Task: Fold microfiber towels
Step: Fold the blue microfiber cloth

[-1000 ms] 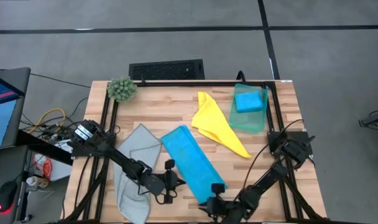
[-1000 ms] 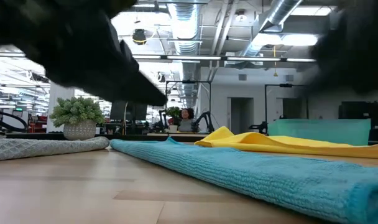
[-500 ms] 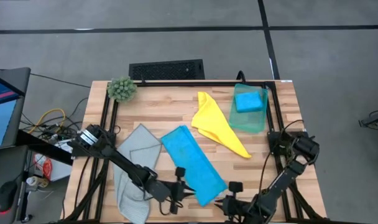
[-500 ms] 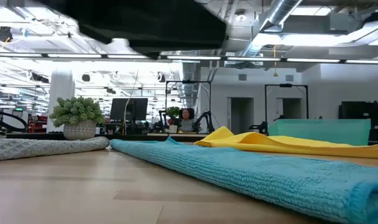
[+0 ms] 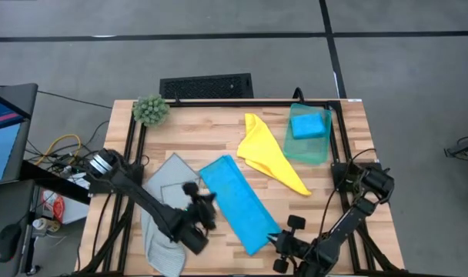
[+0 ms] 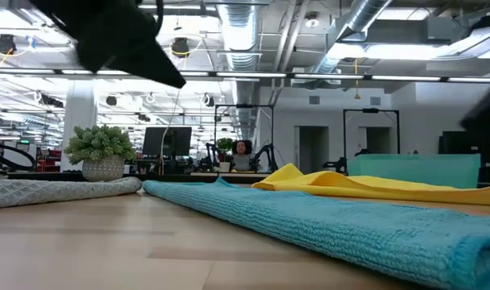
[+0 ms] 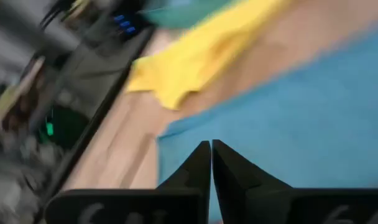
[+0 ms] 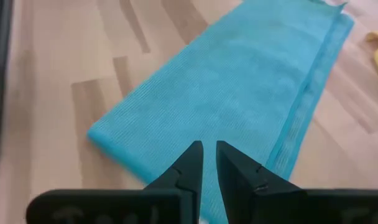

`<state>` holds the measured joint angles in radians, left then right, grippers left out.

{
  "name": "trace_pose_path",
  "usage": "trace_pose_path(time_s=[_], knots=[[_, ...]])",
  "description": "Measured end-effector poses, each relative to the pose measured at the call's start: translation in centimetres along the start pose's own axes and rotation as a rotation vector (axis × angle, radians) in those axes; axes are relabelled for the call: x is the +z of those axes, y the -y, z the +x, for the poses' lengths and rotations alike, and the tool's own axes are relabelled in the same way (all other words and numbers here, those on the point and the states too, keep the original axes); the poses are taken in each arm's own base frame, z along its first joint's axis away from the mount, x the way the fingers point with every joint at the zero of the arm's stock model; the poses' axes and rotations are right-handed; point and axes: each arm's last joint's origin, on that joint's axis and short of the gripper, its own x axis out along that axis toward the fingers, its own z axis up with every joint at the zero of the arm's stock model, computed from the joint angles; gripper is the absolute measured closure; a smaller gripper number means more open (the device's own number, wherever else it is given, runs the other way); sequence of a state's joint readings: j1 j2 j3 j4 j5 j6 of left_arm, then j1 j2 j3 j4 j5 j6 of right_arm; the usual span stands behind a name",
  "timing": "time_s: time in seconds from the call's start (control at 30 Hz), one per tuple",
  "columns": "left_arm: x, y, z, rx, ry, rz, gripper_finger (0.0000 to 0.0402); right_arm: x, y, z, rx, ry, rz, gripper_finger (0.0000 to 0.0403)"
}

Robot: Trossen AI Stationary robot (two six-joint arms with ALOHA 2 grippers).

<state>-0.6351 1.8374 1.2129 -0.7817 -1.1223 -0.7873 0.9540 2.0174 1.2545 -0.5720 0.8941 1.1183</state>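
I am looking at the worktop (image 5: 349,146) from far away, and four towels and a teal plastic bin lie on it. The pale grey towel (image 5: 163,206) is the biggest, and it lies right under my left arm. Next to it is the long blue towel (image 5: 239,201), folded once into a strip. My left tool (image 5: 197,206) hangs just beside one long edge of the strip, over the grey towel. Its fingers (image 7: 209,163) are shut tight and hold nothing. My right tool (image 5: 282,240) sits just past the near end of the strip, and the right wrist view looks along the strip from there. Its fingers (image 8: 192,163) are almost shut, with a thin gap, and hold nothing.

Far from both tools lie the yellow towel (image 5: 268,157), folded over into a long triangle, and the teal bin (image 5: 306,144) with a small folded blue towel (image 5: 309,125) in it.

I think I am in the middle of folding the long blue towel. Next, I think I need to open both tools, bring the left one down onto the far end of the strip and the right one onto the near end, pinch its two corners, and fold it over. The cloth is soft and floppy, so I should go slowly and keep both sides even.
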Motion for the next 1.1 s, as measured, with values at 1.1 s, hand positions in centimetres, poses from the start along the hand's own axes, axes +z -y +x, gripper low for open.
trace_pose_path(time_s=[1.1], knots=[[-5.3, -9.9, 19.4, -0.389, -0.378, -0.13, 0.0401, 0.5, -0.2, 0.4, 0.019, 0.015, 0.032, 0.0333]])
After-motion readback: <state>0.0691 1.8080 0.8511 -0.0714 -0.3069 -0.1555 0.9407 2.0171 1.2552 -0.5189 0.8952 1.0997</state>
